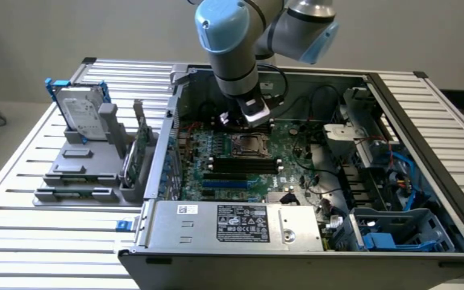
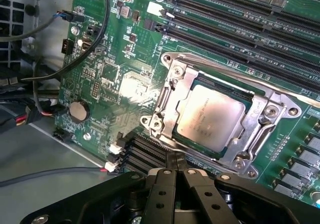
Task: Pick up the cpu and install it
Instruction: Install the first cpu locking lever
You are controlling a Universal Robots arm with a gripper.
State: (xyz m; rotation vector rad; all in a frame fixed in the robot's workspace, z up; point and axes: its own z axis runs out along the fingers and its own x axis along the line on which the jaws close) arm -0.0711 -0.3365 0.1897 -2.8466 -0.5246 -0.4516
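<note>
The cpu (image 2: 212, 116) lies flat inside the socket frame (image 2: 172, 92), metal top facing up, its edges parallel to the frame; it is square, with no marked long axis. The gripper (image 2: 175, 165) is closed, fingers together, holding nothing, its tips just beside the socket's near edge, apart from the cpu. A coin cell (image 2: 78, 111) and black cables (image 2: 47, 69) lie off to one side of the gripper; memory slots (image 2: 240, 19) run beyond the socket.

Hard drive (image 1: 81, 112) lower half in view.

Plain grey wall (image 1: 70, 30), slatted aluminium table (image 1: 22, 199), even light
</note>
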